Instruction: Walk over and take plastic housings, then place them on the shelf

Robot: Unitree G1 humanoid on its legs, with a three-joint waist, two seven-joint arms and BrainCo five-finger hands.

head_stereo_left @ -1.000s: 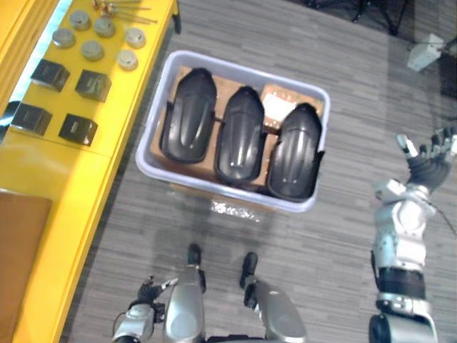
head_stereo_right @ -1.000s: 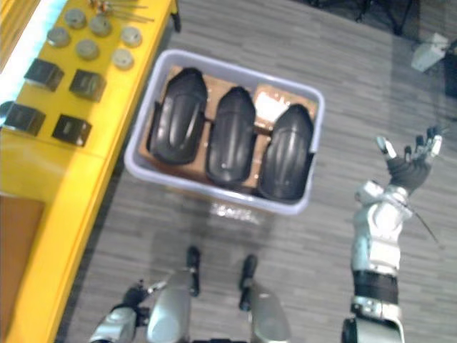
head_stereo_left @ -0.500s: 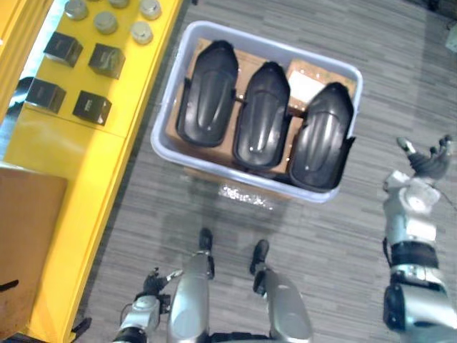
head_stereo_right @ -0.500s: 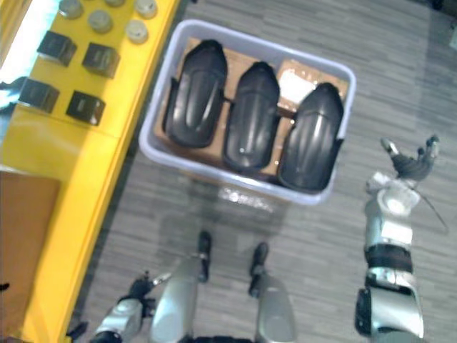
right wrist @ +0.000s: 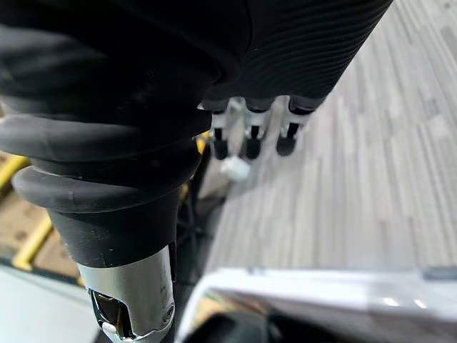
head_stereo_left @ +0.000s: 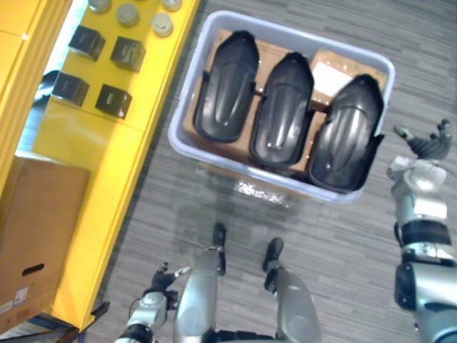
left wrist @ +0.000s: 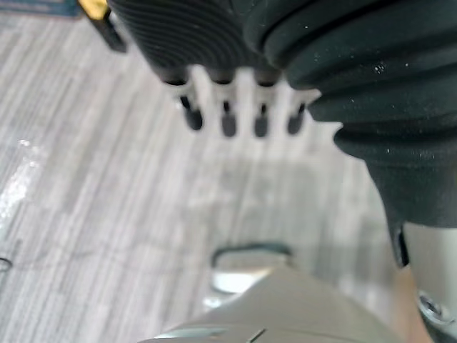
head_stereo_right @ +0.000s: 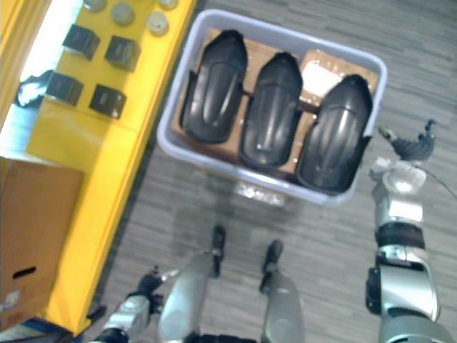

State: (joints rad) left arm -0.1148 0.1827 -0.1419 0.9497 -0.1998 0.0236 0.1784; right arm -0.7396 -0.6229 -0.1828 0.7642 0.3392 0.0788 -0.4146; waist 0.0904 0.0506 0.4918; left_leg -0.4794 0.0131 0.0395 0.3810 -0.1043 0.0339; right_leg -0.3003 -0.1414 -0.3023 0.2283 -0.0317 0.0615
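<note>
Three black plastic housings lie side by side in a pale lilac bin (head_stereo_left: pixel 235 171) raised off the grey floor: the left one (head_stereo_left: pixel 227 86), the middle one (head_stereo_left: pixel 282 100) and the right one (head_stereo_left: pixel 346 132). My right hand (head_stereo_left: pixel 428 143) is raised just past the bin's right end, fingers spread and holding nothing; its fingers (right wrist: pixel 250 139) are held out beside the bin's rim (right wrist: pixel 321 282). Low beside my body, my left hand (head_stereo_left: pixel 161 275) is open and holds nothing, with its fingers (left wrist: pixel 227 121) straight over the floor.
A yellow shelf (head_stereo_left: pixel 107 143) runs along the left, bearing black boxes (head_stereo_left: pixel 113 100) and grey discs (head_stereo_left: pixel 163 27). A brown cardboard box (head_stereo_left: pixel 32 236) sits on its near end. Open grey floor lies between me and the bin.
The whole view has shifted: the bin now sits further right and the cardboard box has come into view. My right hand now stands closer to the bin's right end.
</note>
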